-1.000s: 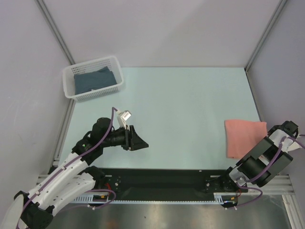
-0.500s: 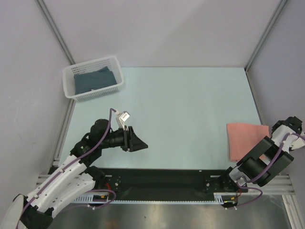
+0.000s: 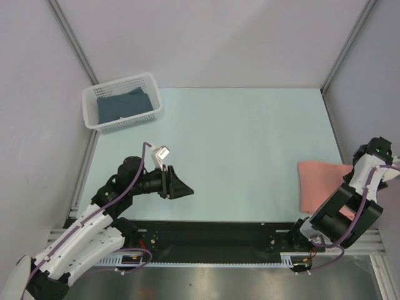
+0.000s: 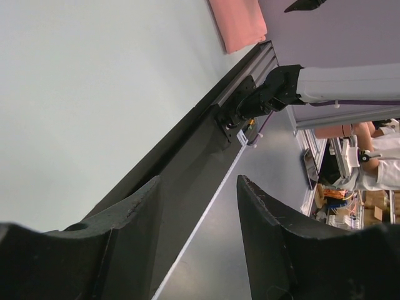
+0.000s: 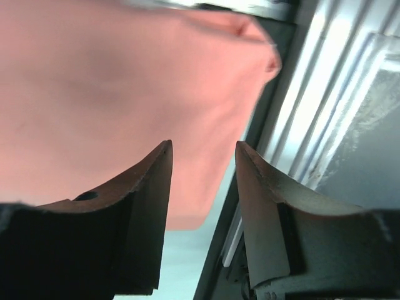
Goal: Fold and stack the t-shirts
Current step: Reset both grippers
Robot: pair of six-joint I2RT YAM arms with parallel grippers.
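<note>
A folded pink t-shirt [image 3: 319, 185] lies flat at the table's right edge. It also shows in the right wrist view [image 5: 125, 81] and small in the left wrist view [image 4: 237, 22]. My right gripper [image 3: 359, 167] is open and empty, just above the shirt's right edge, with its jaws [image 5: 201, 147] apart over the cloth. A dark blue t-shirt [image 3: 124, 104] lies folded in the white basket [image 3: 91, 106] at the back left. My left gripper [image 3: 185, 189] is open and empty above the near left of the table, pointing right [image 4: 197, 181].
The black rail [image 3: 212, 234] runs along the table's near edge. The metal frame post [image 3: 334, 125] borders the right side, close to the pink shirt. Grey walls enclose the table.
The pink shirt has shifted slightly right. My right arm has swung up and back over its right edge. My left gripper has barely moved.
</note>
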